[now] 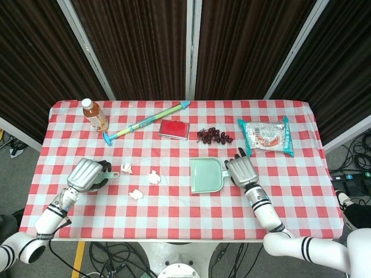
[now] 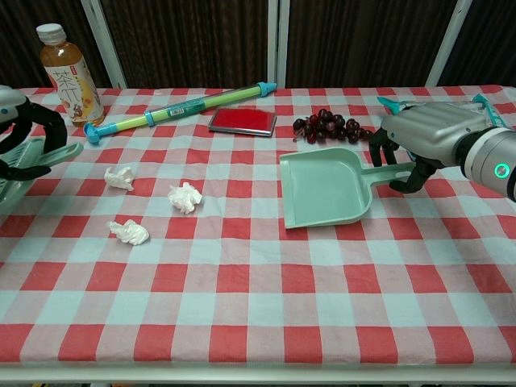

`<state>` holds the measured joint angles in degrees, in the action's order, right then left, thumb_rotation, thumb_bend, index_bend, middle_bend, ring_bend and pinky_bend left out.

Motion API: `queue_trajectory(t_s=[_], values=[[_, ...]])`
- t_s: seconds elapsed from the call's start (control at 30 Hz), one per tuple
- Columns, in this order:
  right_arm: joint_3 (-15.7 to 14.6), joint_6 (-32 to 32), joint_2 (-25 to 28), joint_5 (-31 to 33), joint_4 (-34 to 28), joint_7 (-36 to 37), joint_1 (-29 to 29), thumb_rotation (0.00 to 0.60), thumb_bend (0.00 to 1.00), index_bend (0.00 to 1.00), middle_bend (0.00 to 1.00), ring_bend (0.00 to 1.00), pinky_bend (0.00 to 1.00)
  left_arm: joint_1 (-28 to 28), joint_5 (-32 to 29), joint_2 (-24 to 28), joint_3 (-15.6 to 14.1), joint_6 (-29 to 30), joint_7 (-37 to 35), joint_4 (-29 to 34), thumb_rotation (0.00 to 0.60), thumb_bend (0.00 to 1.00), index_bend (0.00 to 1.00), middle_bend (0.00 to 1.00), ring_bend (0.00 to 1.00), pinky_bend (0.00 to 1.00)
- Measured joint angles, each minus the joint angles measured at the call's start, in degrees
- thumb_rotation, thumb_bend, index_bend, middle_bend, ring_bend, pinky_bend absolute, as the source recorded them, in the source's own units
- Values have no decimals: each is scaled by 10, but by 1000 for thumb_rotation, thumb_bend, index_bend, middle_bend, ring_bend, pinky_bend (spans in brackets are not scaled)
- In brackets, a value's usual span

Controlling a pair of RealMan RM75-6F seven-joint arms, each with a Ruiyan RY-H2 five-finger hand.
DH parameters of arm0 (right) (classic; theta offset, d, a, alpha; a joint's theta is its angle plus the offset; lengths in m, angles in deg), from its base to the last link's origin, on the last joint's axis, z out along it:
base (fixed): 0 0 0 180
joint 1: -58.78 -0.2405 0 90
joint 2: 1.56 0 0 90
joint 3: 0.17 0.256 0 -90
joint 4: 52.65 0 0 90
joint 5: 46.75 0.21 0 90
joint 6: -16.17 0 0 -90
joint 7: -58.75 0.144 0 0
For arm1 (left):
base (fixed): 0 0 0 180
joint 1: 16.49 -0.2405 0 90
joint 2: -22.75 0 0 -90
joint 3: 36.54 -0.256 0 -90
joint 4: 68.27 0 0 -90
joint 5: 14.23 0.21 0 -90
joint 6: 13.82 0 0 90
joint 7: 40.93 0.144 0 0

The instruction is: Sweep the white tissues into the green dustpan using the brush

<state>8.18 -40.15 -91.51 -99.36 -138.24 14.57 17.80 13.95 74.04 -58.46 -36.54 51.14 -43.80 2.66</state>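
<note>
Three crumpled white tissues lie left of centre: one (image 2: 120,177) (image 1: 126,168) farthest left, one (image 2: 185,197) (image 1: 153,177) in the middle, one (image 2: 130,232) (image 1: 135,194) nearest the front. The green dustpan (image 2: 324,190) (image 1: 206,175) lies right of them, its mouth facing left. My right hand (image 2: 425,139) (image 1: 241,170) grips its handle. At the left edge my left hand (image 2: 18,121) (image 1: 87,174) holds the pale green brush (image 2: 32,159), whose handle tip (image 1: 112,175) sticks out toward the tissues.
Along the back stand a tea bottle (image 2: 68,72), a long green and blue tube (image 2: 181,107), a red case (image 2: 242,121), dark grapes (image 2: 326,126) and a snack bag (image 1: 265,135). The grapes sit just behind the dustpan.
</note>
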Motion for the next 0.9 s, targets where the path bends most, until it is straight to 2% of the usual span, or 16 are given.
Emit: queue_trajectory(t_s=[0.37, 0.67, 0.9], values=[[11, 1, 5, 75, -44, -54, -47, 600, 327, 659, 568, 290, 110, 30, -4, -62, 13, -38, -77, -107, 600, 437, 541, 564, 723, 879], [5, 2, -6, 111, -40, -67, -73, 600, 327, 659, 569, 290, 110, 57, -5, -97, 25, -59, -192, -139, 600, 447, 540, 564, 712, 879], [5, 3, -28, 121, -27, -59, -90, 600, 327, 663, 570, 302, 110, 87, 2, -124, 30, -76, -237, -148, 600, 447, 540, 564, 709, 879]])
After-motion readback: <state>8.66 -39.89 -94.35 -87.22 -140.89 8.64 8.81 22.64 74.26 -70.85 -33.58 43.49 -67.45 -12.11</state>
